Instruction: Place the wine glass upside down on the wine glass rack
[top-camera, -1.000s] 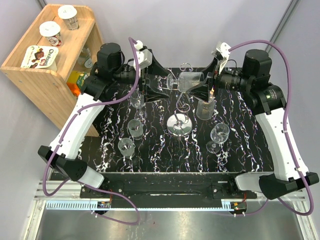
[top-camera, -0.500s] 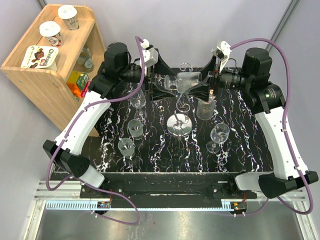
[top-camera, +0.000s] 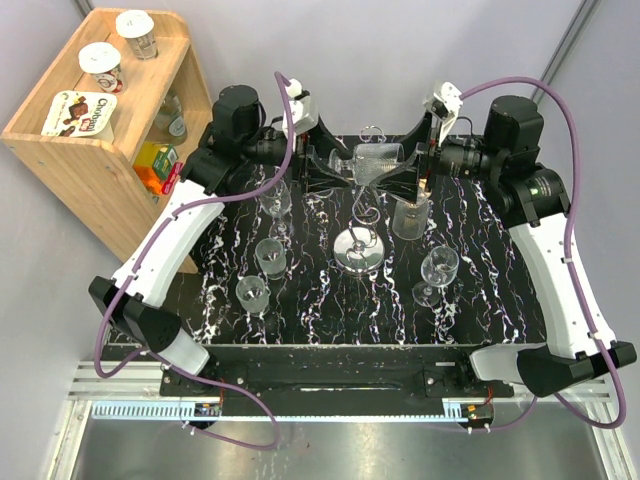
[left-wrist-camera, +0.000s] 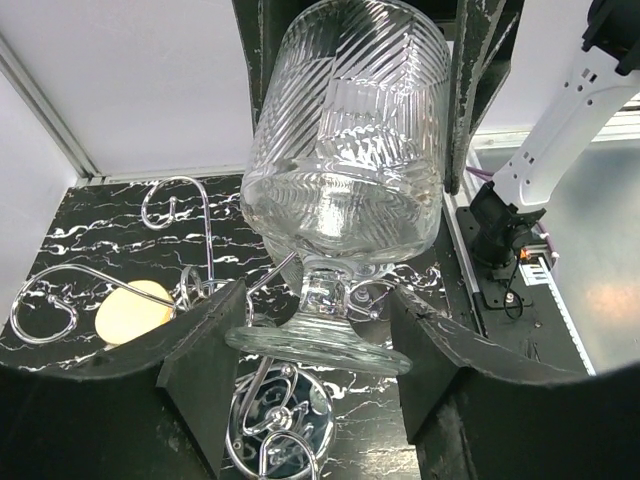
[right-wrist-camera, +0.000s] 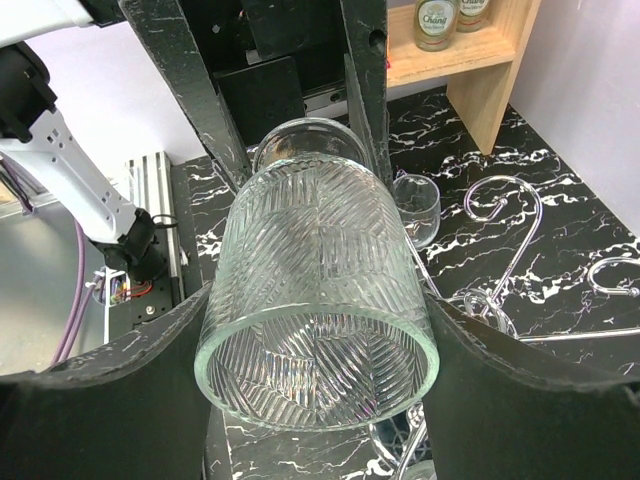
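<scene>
Above the far middle of the table (top-camera: 480, 300), the wine glass (top-camera: 375, 158) lies sideways over the wine glass rack (top-camera: 361, 248), foot to the left. The right gripper (right-wrist-camera: 320, 300) grasps its ribbed bowl; the left gripper (left-wrist-camera: 320, 300) is clenched on both edges of the round foot.

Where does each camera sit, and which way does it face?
Top external: above, behind the bases, looking down at the table; both arms show.
Left wrist: faces right, at the wine glass foot-first; the left gripper's fingers show.
Right wrist: faces left, into the glass's mouth; the right gripper's fingers show.
Shared: both wrist views catch the glass and wine glass rack.
</scene>
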